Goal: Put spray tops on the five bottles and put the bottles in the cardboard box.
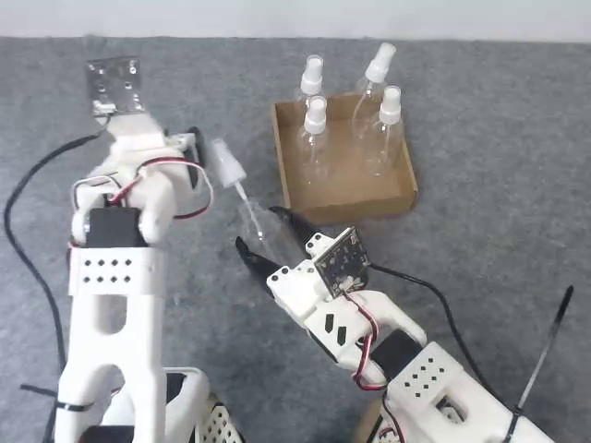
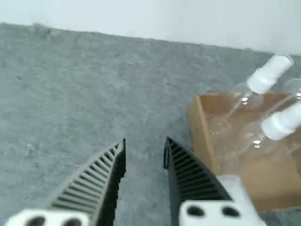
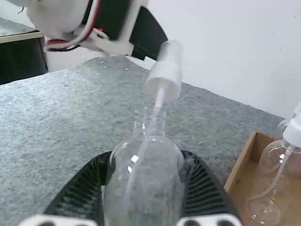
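Midway through capping the fifth bottle (image 3: pixel 143 174), clamped in the right gripper (image 1: pixel 259 229) just beside the cardboard box (image 1: pixel 349 209), with the spray top (image 3: pixel 164 70) tilted over its neck and the left gripper (image 2: pixel 144 148) released, empty; next, likely pressing that top down square.

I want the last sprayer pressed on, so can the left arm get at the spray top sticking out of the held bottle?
Probably yes: the left gripper is open close beside the spray top, nothing lies between them, and the right gripper holds the bottle.
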Controlling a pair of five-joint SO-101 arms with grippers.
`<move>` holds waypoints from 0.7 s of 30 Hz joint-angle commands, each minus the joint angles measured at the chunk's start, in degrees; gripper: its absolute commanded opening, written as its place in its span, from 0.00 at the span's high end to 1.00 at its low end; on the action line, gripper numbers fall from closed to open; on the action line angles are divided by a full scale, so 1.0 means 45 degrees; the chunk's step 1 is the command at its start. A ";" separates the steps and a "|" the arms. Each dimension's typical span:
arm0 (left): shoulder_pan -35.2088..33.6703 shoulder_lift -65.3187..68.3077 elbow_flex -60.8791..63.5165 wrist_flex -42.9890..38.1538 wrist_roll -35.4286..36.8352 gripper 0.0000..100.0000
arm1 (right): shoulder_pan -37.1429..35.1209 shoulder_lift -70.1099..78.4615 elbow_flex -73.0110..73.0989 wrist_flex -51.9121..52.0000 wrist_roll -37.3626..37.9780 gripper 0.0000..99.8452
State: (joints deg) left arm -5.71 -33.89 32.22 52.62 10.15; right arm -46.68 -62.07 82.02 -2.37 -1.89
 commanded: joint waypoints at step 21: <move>0.0274 0.0840 -0.6027 0.5646 0.1719 0.80 | -0.0029 -0.0479 -0.0078 -0.0010 -0.0117 0.99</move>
State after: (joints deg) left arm -6.68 -33.45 10.77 74.86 16.40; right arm -46.68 -62.07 82.02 -2.37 -1.89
